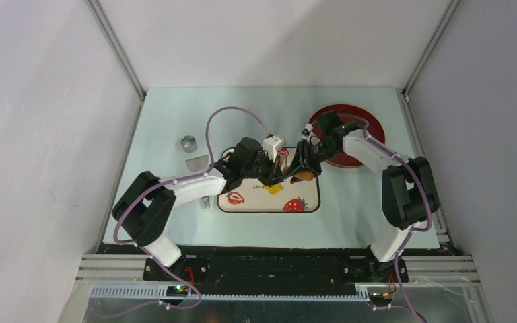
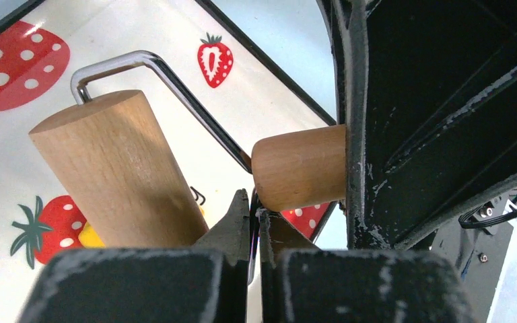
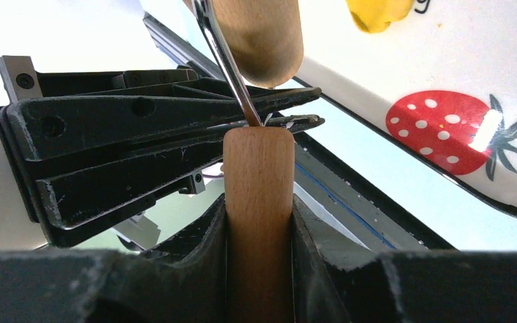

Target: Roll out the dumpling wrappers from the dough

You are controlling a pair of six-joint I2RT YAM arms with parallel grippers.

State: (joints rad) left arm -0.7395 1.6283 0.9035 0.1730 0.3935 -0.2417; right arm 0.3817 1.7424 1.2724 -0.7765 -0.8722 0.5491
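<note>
The dough (image 1: 274, 189) is a small bright-yellow lump on the strawberry-print tray (image 1: 262, 203), near its middle. In the left wrist view only a sliver of it peeps out from under the lower end of the wooden roller (image 2: 114, 168). In the right wrist view it lies just beyond the roller's end. The roller tilts above the tray; whether it touches the dough I cannot tell.

The left gripper (image 2: 254, 210) is pinched almost closed on the roller's thin metal frame (image 2: 168, 74), right where the wire meets the wooden handle (image 2: 296, 168). The right gripper (image 3: 259, 205) clamps that handle squarely between its fingers, parted only by the handle's width.

Both arms reach in over the tray with elbows out to the sides, and their wrists meet nose to nose. A red plate (image 1: 370, 124) lies behind the right arm. A metal ring cutter (image 1: 188, 142) stands well left of the tray.
</note>
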